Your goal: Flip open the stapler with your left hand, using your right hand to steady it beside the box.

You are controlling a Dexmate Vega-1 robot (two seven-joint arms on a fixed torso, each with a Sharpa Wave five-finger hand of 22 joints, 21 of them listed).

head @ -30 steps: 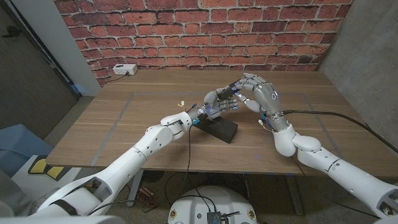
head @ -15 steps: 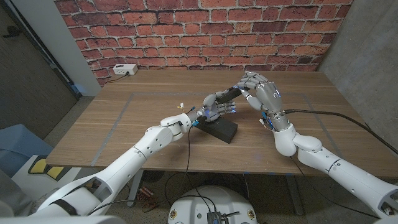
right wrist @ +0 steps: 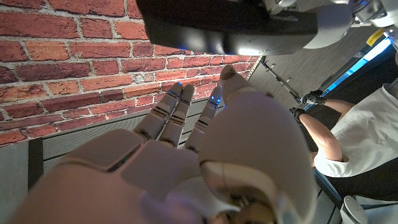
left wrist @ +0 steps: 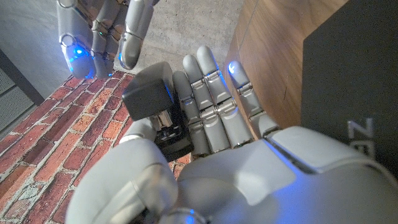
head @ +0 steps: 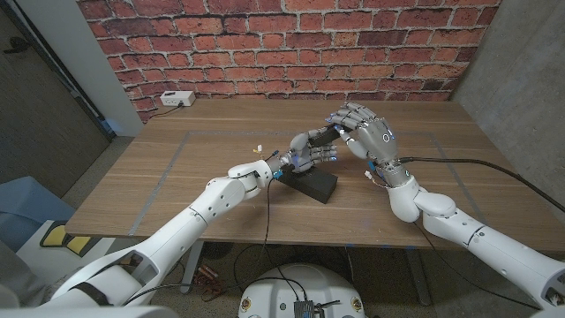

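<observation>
While my left hand [head: 309, 152] grips the black metal stapler [head: 325, 133] above the middle of the wooden tabletop [head: 203, 168], I see the stapler's dark top arm raised at a slant, its free end pointing toward the far right corner. In the left wrist view the left hand [left wrist: 205, 143] has its fingers [left wrist: 208, 93] wrapped along one side of the stapler [left wrist: 152, 102] and its thumb on the other, so the grip is closed on the tool.

My right hand [head: 366, 132] sits just beyond, nearer the right edge of the tabletop, with its fingers curved over the raised end of the stapler. I cannot tell from the head view whether those fingertips touch the stapler or only hover above it, so I cannot say if this hand is holding anything. In the left wrist view the right hand's fingers [left wrist: 99, 37] hang close to the stapler's end with a small gap showing. The right wrist view shows the palm side of the right hand [right wrist: 205, 155].

The flat black rectangular box [head: 313, 184] lies on the tabletop right under the left hand, toward the near edge; in the left wrist view the box [left wrist: 354, 81] fills the space beside the hand.

A small white device [head: 177, 99] with a cable rests at the far left corner of the tabletop. In the right wrist view a person in a white shirt [right wrist: 360, 143] stands off to one side.
</observation>
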